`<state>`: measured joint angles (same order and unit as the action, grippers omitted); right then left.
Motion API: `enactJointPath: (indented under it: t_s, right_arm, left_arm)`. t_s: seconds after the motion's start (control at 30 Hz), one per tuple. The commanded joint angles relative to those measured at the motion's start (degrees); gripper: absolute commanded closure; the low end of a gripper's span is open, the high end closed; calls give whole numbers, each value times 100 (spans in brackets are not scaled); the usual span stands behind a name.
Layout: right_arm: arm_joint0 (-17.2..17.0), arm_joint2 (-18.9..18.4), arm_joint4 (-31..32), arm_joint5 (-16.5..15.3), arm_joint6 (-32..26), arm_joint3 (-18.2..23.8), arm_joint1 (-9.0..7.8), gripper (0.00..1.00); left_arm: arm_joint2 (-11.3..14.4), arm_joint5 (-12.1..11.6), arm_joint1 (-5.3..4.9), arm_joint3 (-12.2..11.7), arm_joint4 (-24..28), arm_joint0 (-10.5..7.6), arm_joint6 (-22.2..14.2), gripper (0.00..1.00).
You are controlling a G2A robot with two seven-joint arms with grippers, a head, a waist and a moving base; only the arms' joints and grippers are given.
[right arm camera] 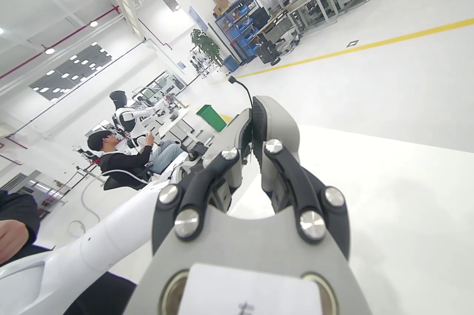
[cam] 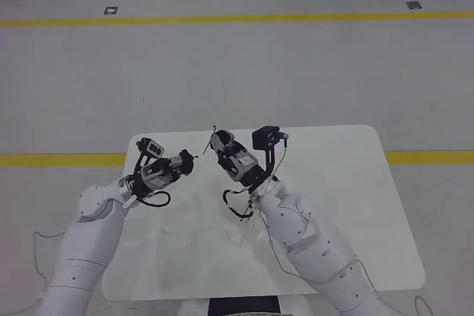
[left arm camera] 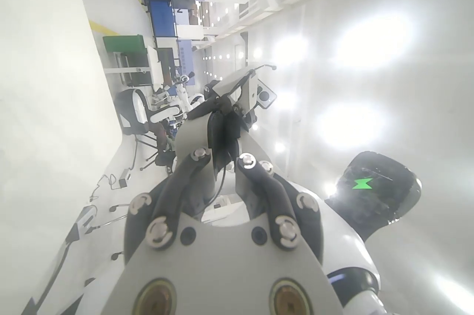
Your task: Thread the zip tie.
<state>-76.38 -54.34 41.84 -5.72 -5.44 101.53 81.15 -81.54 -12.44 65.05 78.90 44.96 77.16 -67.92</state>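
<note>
One zip tie, thin and black, is pinched between the pads of the right end effector, whose fingers are closed flat on the strip. A short length stands out past the fingertips and curves over to a small head at its free end. From above, the zip tie is noted as a fine line rising off the far side of the right end effector, above the far left part of the white surface.

The left end effector is held just to the left and slightly nearer, tip turned toward the right one, the two close but apart. Its fingers are pressed together; whether anything is gripped between them cannot be told. A fine dark line is seen between the two end effectors, too thin to be identified.

A yellow line on the floor is recorded passing under the surface.
</note>
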Motion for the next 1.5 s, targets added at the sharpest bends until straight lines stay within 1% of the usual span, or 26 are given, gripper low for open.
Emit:
enactJointPath:
  t_s: [0.0,0.5,0.93,1.47]
  right_arm:
    - [6,17,19,3,-2,-5,5,100]
    - [2,200,215,201,214,-44,71,100]
    - [-20,203,152,138,245,-19,102,100]
    - [-24,220,177,155,250,-67,136,100]
  left_arm:
    - [0,0,0,0,0,0,0,100]
    - [0,0,0,0,0,0,0,100]
    - [0,0,0,0,0,0,0,100]
    - [0,0,0,0,0,0,0,100]
